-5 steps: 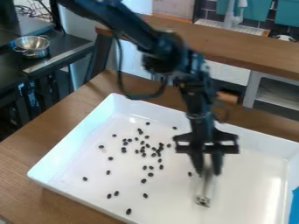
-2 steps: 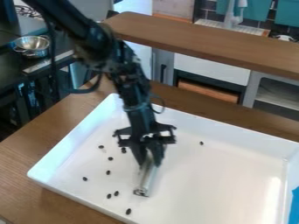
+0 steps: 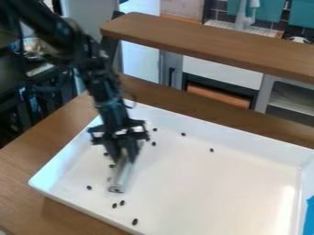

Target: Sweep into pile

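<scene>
The wooden surface [image 3: 36, 158] shows along the near left, and on it lies a white, shallow tray [image 3: 257, 183] whose near wall runs on the camera's side of the tool [image 3: 122, 153]. A blue thing [image 3: 310, 215] at the right edge is well apart from the tool, to its right and nearer the camera. The small dark pieces [image 3: 135, 221] lie loosely scattered in the tray: one closest to the camera, a pair [image 3: 118, 204] just short of the sweeper's lower end, and another [image 3: 89, 187] to the left of it.

The tool hangs over the tray's left part, tilted, its two fingers clamped on a pale, slim sweeper [image 3: 120, 176] that slants down toward the camera. Whether the sweeper's low end touches the tray floor, I cannot tell. A few dark pieces sit close by the tool's left side, some partly hidden.

Beyond the tool and to its right, more dark pieces are spread toward the far wall, with one [image 3: 212, 150] farthest right. Past the tray, behind the tool, stand a raised wooden counter [image 3: 215, 41] and a white panel [image 3: 221, 72], then teal cloths [image 3: 301, 13] at upper right.
</scene>
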